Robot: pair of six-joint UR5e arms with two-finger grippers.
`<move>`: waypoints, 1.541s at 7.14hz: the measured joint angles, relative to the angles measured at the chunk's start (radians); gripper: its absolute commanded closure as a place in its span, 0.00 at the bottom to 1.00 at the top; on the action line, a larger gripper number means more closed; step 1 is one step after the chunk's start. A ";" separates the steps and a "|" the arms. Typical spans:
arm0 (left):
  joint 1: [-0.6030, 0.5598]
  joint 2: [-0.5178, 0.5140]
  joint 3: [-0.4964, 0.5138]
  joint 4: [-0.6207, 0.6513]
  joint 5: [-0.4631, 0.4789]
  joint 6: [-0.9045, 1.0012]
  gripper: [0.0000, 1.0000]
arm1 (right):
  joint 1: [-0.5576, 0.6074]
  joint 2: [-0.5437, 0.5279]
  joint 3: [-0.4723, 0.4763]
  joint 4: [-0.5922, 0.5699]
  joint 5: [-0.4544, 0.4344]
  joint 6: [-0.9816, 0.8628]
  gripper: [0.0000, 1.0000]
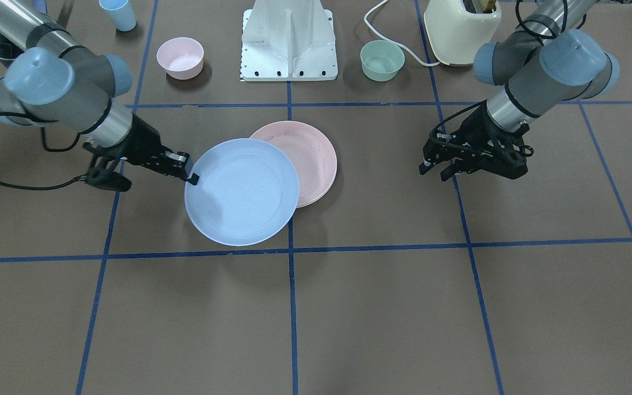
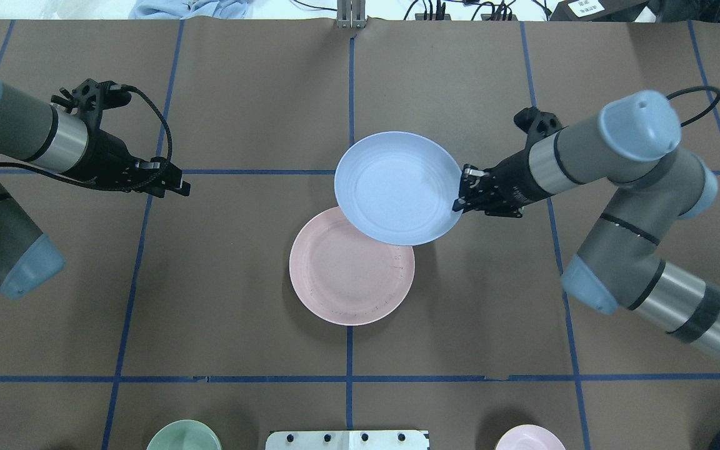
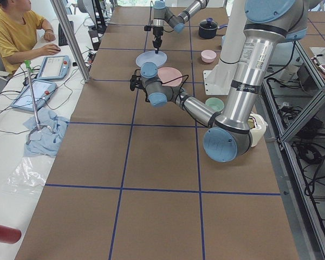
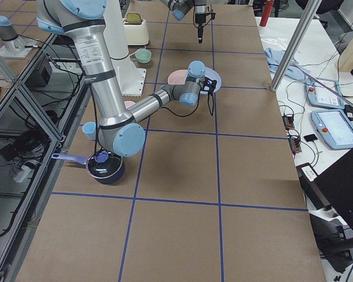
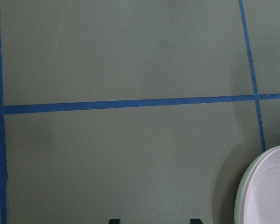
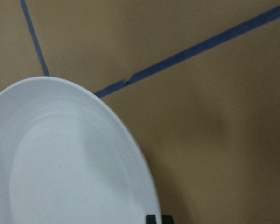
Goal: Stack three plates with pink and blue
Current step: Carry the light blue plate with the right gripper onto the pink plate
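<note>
My right gripper [image 2: 458, 192] is shut on the rim of the light blue plate [image 2: 397, 187]. It holds the plate above the table, overlapping the far edge of the pale pink plate [image 2: 347, 275], which lies flat near the table's middle. The blue plate fills the lower left of the right wrist view [image 6: 60, 163]. In the front view a second pale rim [image 1: 320, 195] shows under the pink plate [image 1: 310, 156]; I cannot tell if it is the cream plate. My left gripper [image 2: 182, 186] is open and empty, well off to the left of both plates. The left wrist view shows a plate edge [image 5: 266, 186].
Near the robot's base [image 1: 289, 41] stand a small pink bowl [image 1: 180, 57], a small green bowl [image 1: 382, 60], a light blue cup [image 1: 118, 13] and a cream toaster [image 1: 461, 30] with its cord. A dark pot [image 4: 106, 167] sits at the table's right end.
</note>
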 measured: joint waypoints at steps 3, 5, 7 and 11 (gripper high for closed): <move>0.001 -0.002 0.007 -0.001 0.000 0.003 0.41 | -0.125 0.040 0.049 -0.111 -0.107 0.012 1.00; 0.001 -0.002 0.009 -0.002 0.000 0.003 0.41 | -0.169 0.042 0.073 -0.152 -0.151 0.009 1.00; 0.001 -0.001 0.009 -0.002 0.000 0.003 0.41 | -0.183 0.039 0.081 -0.157 -0.169 0.007 1.00; 0.001 0.000 0.010 -0.003 0.000 0.003 0.40 | -0.191 0.036 0.084 -0.158 -0.172 0.006 0.00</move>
